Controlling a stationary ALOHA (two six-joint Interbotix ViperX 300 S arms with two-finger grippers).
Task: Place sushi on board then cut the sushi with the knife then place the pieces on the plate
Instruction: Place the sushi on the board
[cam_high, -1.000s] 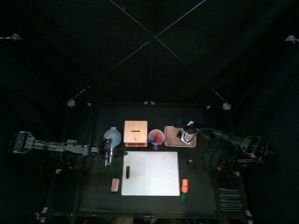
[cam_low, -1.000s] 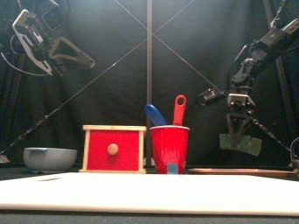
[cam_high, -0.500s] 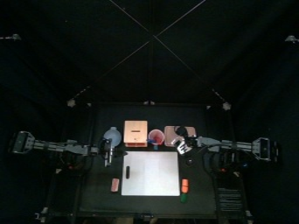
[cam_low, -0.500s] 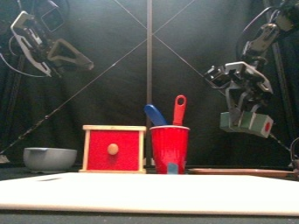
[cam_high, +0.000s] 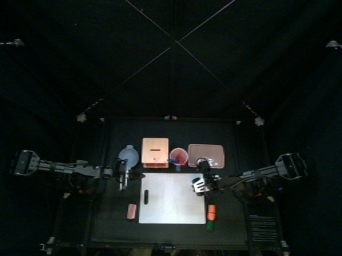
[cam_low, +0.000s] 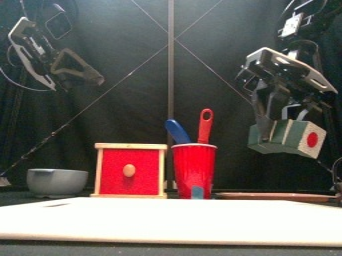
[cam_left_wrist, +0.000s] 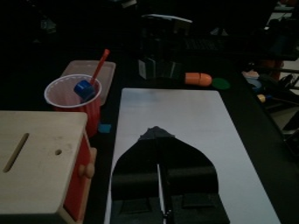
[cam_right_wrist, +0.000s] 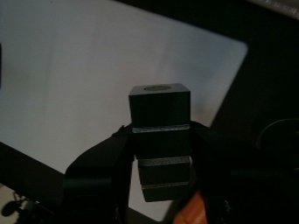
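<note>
The dark green sushi roll (cam_low: 285, 136) hangs in the air, its red-dotted end (cam_low: 310, 140) facing right. My right gripper (cam_high: 203, 185) is shut on the roll (cam_right_wrist: 160, 131) and holds it above the right edge of the white board (cam_high: 174, 200). Behind the gripper lies the pink tray (cam_high: 209, 154). The red cup (cam_low: 194, 170) holds a blue and a red knife. My left gripper (cam_high: 122, 180) hovers left of the board, jaws together with nothing in them (cam_left_wrist: 158, 133).
A wooden box with a red drawer front (cam_low: 131, 171) stands left of the cup, and a blue-grey bowl (cam_low: 56, 181) left of the box. An orange toy (cam_high: 211, 212) lies at the board's right edge and a pinkish one (cam_high: 131, 210) at its left.
My right arm carried the sushi roll from above the pink tray forward and left to the board's right edge. The left arm stayed put.
</note>
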